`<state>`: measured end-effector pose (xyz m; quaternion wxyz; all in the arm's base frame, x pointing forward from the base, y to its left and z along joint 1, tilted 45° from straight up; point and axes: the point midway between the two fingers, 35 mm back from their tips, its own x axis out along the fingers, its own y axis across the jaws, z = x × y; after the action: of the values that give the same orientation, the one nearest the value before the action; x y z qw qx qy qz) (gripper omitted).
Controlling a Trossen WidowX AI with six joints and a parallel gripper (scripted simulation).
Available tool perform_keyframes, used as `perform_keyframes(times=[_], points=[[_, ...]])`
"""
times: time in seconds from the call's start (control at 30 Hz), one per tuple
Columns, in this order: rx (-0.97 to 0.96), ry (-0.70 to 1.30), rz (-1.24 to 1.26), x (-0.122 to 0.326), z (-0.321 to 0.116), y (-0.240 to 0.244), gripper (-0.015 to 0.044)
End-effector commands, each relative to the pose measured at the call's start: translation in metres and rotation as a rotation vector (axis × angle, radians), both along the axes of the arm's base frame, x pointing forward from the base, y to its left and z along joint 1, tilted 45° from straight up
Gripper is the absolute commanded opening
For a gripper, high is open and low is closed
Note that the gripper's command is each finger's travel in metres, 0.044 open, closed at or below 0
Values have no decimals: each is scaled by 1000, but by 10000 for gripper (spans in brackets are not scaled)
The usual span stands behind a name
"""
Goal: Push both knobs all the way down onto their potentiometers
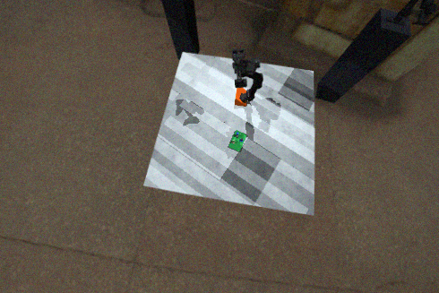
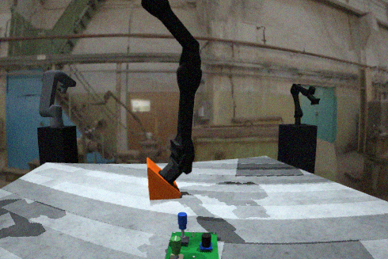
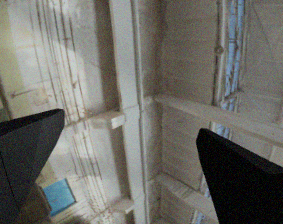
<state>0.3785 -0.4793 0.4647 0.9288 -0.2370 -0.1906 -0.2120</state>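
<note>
The green circuit board [image 1: 236,147] [image 2: 212,255] stands on the table, cut off by the bottom edge in the exterior view. There a blue knob [image 2: 182,220] sits high on its shaft, with bare shaft showing above a grey potentiometer. A green knob [image 2: 175,245] stands at the board's left above a tan part; its gap is hard to tell. A black knob [image 2: 206,239] sits low on a blue potentiometer. My gripper [image 3: 132,127] is open and empty, its two dark fingers wide apart in the wrist view. It is raised high, well away from the board.
My arm stands on an orange wedge [image 1: 239,92] [image 2: 158,186] behind the board. The table [image 1: 202,160] [image 2: 99,213] has a striped grey and white top with shadows. Dark pedestals [image 1: 179,12] [image 2: 297,146] bearing other arms stand beyond its edges. The wrist view shows ceiling beams.
</note>
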Motion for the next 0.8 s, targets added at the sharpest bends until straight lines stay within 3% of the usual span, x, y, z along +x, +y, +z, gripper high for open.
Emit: perform_keyframes(times=[0.0, 0.47, 0.77], points=[[2, 4, 0, 1, -1, 0, 374], [128, 352, 66, 81, -101, 35, 6], [172, 604, 164, 117, -172, 83, 0]])
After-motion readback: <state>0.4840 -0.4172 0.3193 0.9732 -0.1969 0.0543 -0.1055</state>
